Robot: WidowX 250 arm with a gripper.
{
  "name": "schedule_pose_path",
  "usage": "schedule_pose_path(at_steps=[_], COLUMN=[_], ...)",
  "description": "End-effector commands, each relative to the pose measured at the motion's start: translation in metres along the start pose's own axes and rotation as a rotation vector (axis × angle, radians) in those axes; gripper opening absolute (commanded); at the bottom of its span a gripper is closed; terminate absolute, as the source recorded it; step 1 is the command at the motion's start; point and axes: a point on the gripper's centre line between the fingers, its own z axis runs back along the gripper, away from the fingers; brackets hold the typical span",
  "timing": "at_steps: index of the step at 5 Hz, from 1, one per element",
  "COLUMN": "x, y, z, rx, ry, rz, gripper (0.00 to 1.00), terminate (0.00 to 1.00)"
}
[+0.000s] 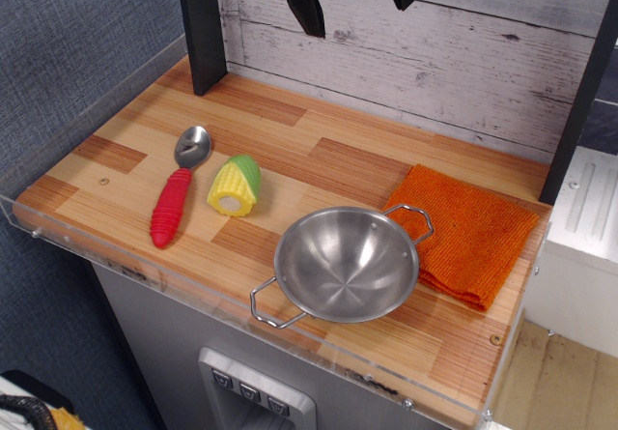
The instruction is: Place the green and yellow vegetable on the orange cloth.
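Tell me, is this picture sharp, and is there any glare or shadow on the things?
In the observation.image view, the steel bowl shows soft bright reflections inside; the corn, spoon and orange cloth look sharp with faint, soft shadows; the gripper at the top edge is dark and cut off.

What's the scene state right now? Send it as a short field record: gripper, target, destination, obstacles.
gripper: gripper raised at the top edge near the back wall, fingers apart, holding nothing
target: green and yellow vegetable lying on the wooden counter, pale cut face toward the camera
destination: orange cloth at the right end, nothing on top of it
obstacles: steel bowl between vegetable and cloth, one handle overlapping the cloth edge; red-handled spoon close beside the vegetable on its left
task status: vegetable not yet picked
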Motion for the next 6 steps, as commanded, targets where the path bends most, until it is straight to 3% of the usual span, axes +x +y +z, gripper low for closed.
schedule_pose_path(at_steps=[1, 4, 5, 6], x=[0.0, 0.007, 0.013, 0.014], y=[0.0, 0.053, 0.076, 0.105], z=[0.0, 0.057, 0.062, 0.039], rx=[0.0, 0.064, 0.099, 0.158], ry=[0.0, -0.116, -0.142, -0.076], rz=[0.0, 0.123, 0.157, 0.164], gripper=[1.0, 1.0, 1.0, 1.0], terminate=[0.0, 0.0, 0.0, 0.0])
